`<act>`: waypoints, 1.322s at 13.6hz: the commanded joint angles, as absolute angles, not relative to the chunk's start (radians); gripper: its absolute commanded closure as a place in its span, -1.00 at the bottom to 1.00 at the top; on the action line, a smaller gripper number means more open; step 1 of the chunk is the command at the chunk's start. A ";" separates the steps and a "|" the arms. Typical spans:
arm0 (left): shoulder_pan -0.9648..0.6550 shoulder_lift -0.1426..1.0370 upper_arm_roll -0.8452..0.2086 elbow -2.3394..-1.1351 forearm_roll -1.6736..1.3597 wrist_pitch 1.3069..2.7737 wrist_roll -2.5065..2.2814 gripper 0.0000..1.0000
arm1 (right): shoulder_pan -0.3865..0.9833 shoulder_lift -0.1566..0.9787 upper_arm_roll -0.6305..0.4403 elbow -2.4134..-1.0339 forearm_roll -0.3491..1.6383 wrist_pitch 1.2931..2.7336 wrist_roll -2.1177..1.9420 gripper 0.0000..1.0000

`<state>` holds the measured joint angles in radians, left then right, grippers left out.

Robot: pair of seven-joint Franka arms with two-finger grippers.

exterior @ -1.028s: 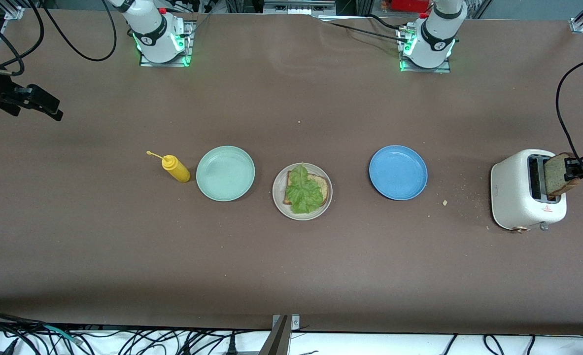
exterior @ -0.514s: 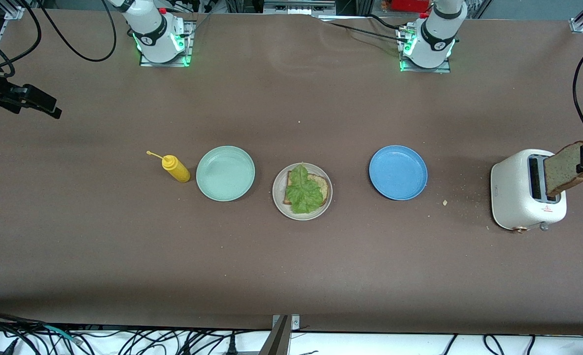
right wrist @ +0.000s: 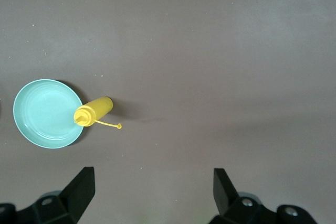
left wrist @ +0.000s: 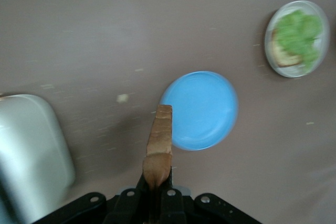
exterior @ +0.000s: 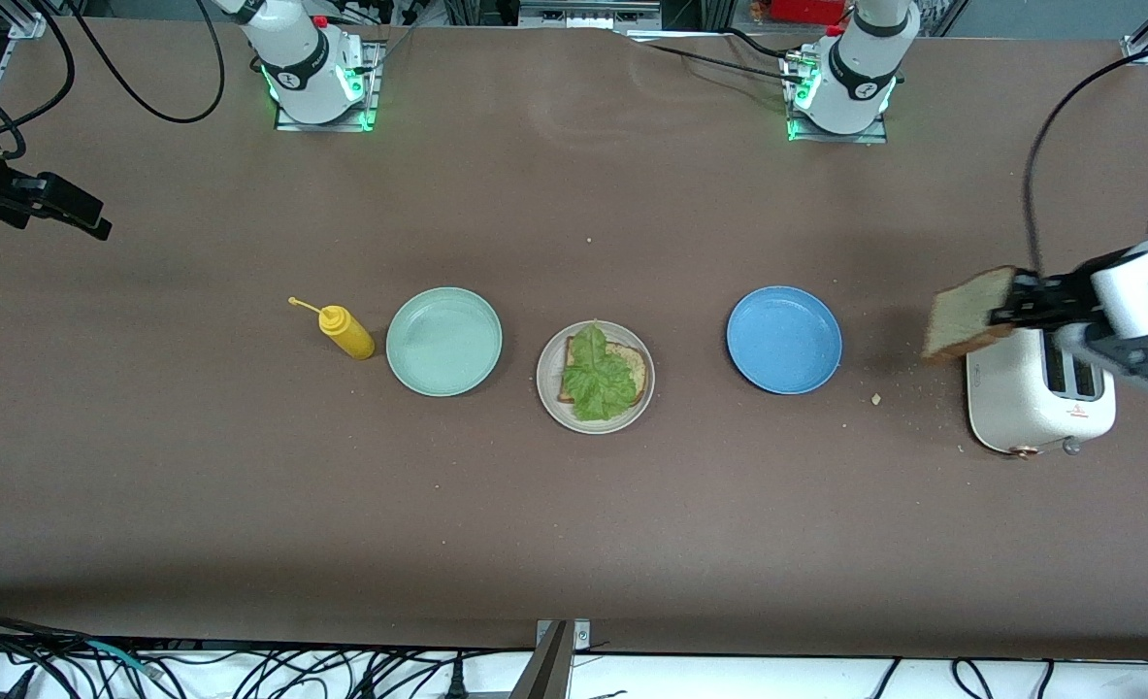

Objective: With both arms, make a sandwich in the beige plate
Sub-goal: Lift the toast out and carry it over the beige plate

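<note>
The beige plate [exterior: 595,419] sits mid-table and holds one bread slice [exterior: 638,367] with a green lettuce leaf [exterior: 597,374] on top; the same plate [left wrist: 273,61] shows in the left wrist view. My left gripper [exterior: 1008,309] is shut on a second bread slice [exterior: 960,313], held up in the air over the table beside the toaster [exterior: 1030,408], toward the blue plate [exterior: 784,339]. In the left wrist view that slice [left wrist: 160,135] sticks out edge-on from the jaws. My right gripper [exterior: 88,221] hangs open and waits at the right arm's end of the table.
A mint-green plate [exterior: 443,341] and a yellow squeeze bottle [exterior: 345,332] lie beside the beige plate toward the right arm's end. Crumbs [exterior: 875,398] are scattered between the blue plate and the white toaster.
My left gripper has lifted the bread slice out of the toaster slot and carried it toward the blue plate. The right gripper has barely shifted.
</note>
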<state>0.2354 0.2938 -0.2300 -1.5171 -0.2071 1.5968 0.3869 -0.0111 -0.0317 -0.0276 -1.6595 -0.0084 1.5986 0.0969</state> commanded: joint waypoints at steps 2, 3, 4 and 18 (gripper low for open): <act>0.066 0.469 -0.227 -1.429 -0.391 1.580 0.229 1.00 | -0.018 -0.020 -0.025 -1.634 0.000 1.588 0.087 -1.00; 0.033 0.520 -0.227 -1.392 -0.426 1.580 0.207 1.00 | -0.018 -0.020 -0.025 -1.634 0.000 1.586 0.087 -1.00; 0.011 0.558 -0.227 -1.366 -0.469 1.580 0.175 1.00 | -0.017 -0.020 -0.025 -1.634 0.002 1.588 0.086 -1.00; -0.251 0.741 -0.227 -1.361 -0.758 1.974 0.037 1.00 | -0.014 -0.020 -0.020 -1.634 0.002 1.589 0.083 -1.00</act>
